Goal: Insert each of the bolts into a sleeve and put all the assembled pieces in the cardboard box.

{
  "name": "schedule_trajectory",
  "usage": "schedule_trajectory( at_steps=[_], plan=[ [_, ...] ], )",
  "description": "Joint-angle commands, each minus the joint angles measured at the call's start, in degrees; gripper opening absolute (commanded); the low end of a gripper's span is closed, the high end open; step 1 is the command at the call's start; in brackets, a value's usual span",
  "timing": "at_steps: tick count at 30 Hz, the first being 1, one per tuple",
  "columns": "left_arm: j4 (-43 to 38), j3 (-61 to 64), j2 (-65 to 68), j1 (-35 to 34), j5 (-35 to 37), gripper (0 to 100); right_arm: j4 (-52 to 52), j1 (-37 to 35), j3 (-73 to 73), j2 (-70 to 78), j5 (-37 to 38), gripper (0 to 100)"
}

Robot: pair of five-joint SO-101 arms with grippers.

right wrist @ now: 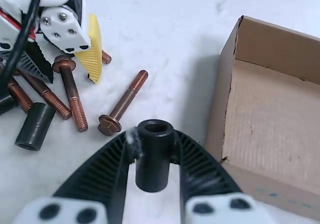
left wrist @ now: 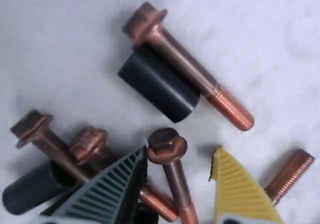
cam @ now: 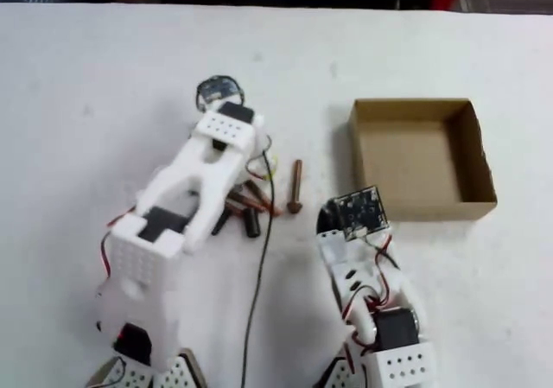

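Right wrist view shows the right claw [right wrist: 154, 140] clamped on an upright, rigid black sleeve [right wrist: 153, 166] beside the cardboard box [right wrist: 270, 104], while the left claw [left wrist: 180, 156] gapes astride a hard, likely slippery bolt [left wrist: 175, 184], best pinched mid-shank.

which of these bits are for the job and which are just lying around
For the job:
- copper bolts in a pile, plus a lone bolt
- loose sleeve
- held sleeve in the right gripper
- cardboard box
- left gripper, open astride a bolt

Just lying about:
- black cable trailing across the table
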Motion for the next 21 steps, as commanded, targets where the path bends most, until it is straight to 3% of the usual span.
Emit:
schedule_trajectory(
  at_steps=[1,6,11,21],
  plan=[
    [-0.53,-2.64,0.66,-0.57,0.62,23,-1.1,0.57,-0.09,-0.66,-0.62,1.6],
    [-0.09,-3.25,1.89,-0.57,0.62,22,-1.1,0.57,-0.09,-0.66,-0.62,1.6],
    [0.09,-3.25,1.8,-0.57,0.26,4,-1.1,0.57,-0.09,-0.66,-0.62,1.6],
    [0.09,-3.25,1.8,-0.22,-4.84,7,-1.1,0.57,-0.09,-0.66,-0.62,1.6]
  ],
)
